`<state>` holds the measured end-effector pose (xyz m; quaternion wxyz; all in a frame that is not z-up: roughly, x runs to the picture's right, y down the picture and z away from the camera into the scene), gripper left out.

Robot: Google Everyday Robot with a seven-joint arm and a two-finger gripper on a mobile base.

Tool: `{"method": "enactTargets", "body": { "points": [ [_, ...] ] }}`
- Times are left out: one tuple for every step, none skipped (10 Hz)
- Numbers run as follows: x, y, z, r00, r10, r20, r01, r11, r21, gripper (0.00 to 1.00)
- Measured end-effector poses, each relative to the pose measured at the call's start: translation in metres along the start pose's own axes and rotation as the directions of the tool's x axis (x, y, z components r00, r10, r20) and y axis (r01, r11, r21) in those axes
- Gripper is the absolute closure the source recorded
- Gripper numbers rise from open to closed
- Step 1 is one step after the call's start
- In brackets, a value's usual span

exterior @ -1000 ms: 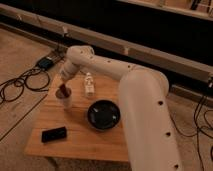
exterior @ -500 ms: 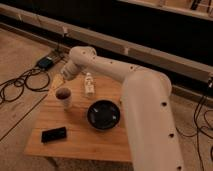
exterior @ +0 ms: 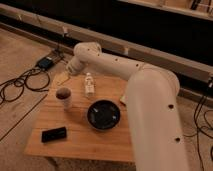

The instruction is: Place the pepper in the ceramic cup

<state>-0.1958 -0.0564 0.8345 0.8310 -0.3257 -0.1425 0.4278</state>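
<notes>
Setting, camera view: wooden counter (exterior: 100, 142) stood on a beige floor, with a dark wall band across the top of the frame and cables (exterior: 20, 85) at left.
Arm: a bulky white arm (exterior: 150, 110) swept from lower right up to upper centre.
Hand: the hand (exterior: 64, 78) sat at upper left of the counter, above and slightly behind the cup; I cannot tell its state.
Ceramic cup: the ceramic cup (exterior: 64, 98) stood left of centre.
Pepper: the pepper (exterior: 63, 92) showed as a dark red mass at the cup's mouth, seemingly inside.
Change: a second earlier the hand hung right over the cup; it had since lifted clear toward the upper right.
Meaning: the drop looked done, only retreat remaining.
Others: white bottle (exterior: 89, 85), black bowl (exterior: 103, 114), dark flat object (exterior: 53, 134) at lower left.
</notes>
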Motion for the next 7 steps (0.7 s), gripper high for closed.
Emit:
{"method": "enactTargets", "body": {
  "points": [
    [0.010, -0.015, -0.006, 0.999, 0.023, -0.026, -0.022, 0.999, 0.043, 0.20],
    [0.019, -0.029, -0.015, 0.997, 0.055, -0.047, -0.051, 0.995, 0.086, 0.20],
    [0.026, -0.038, -0.020, 0.996, 0.075, -0.056, -0.069, 0.992, 0.109, 0.20],
    [0.025, -0.037, -0.019, 0.996, 0.074, -0.056, -0.068, 0.992, 0.108, 0.20],
    [0.024, -0.034, -0.018, 0.996, 0.071, -0.056, -0.064, 0.992, 0.104, 0.20],
    [0.024, -0.034, -0.017, 0.996, 0.070, -0.057, -0.064, 0.992, 0.105, 0.20],
    [0.024, -0.035, -0.018, 0.996, 0.071, -0.056, -0.065, 0.992, 0.106, 0.20]
  ]
}}
